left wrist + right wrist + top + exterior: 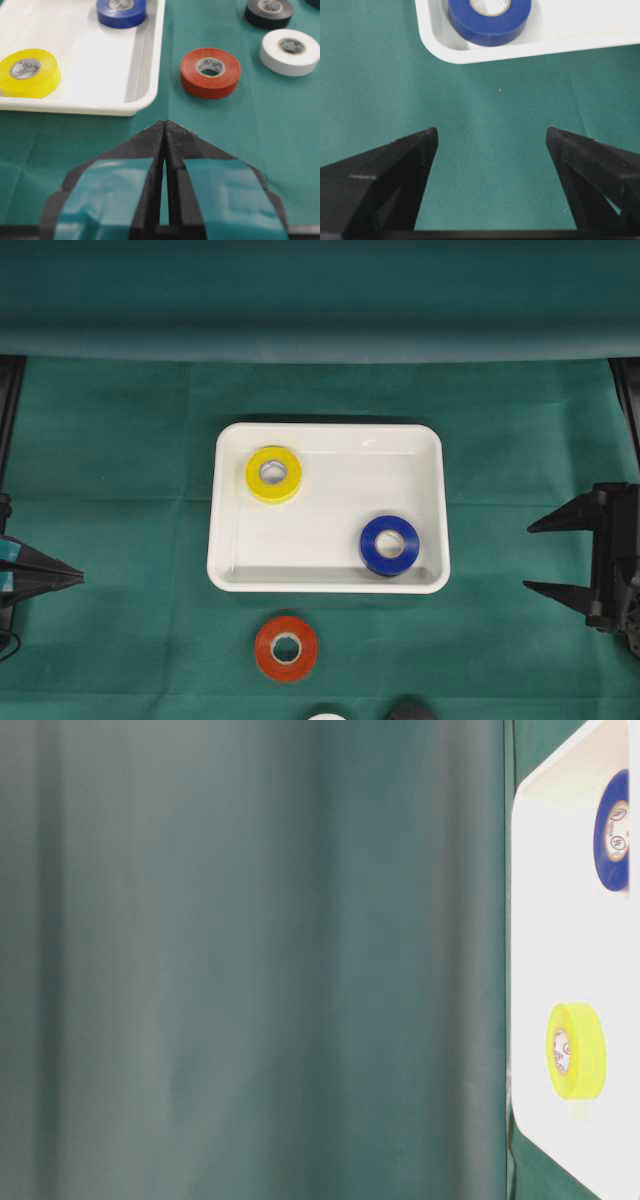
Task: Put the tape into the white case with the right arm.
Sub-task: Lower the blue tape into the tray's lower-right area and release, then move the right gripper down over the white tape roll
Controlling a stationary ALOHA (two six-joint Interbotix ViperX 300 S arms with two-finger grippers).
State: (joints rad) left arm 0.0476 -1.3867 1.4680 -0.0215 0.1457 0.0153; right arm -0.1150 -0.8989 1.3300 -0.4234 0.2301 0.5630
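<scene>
Waiting red tape, right gripper wide

Lying flat on the green cloth (120, 440), the red tape roll (287, 648) sits just outside the white case (330, 445), which holds a yellow roll (274, 474) and a blue roll (389, 545). The right gripper (535, 557) hovers well apart, fingers spread wide, empty. The left gripper (165, 125) is pressed closed.

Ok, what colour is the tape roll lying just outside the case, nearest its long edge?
Red, with a pale core; the left wrist view shows it best, beside the case.
</scene>
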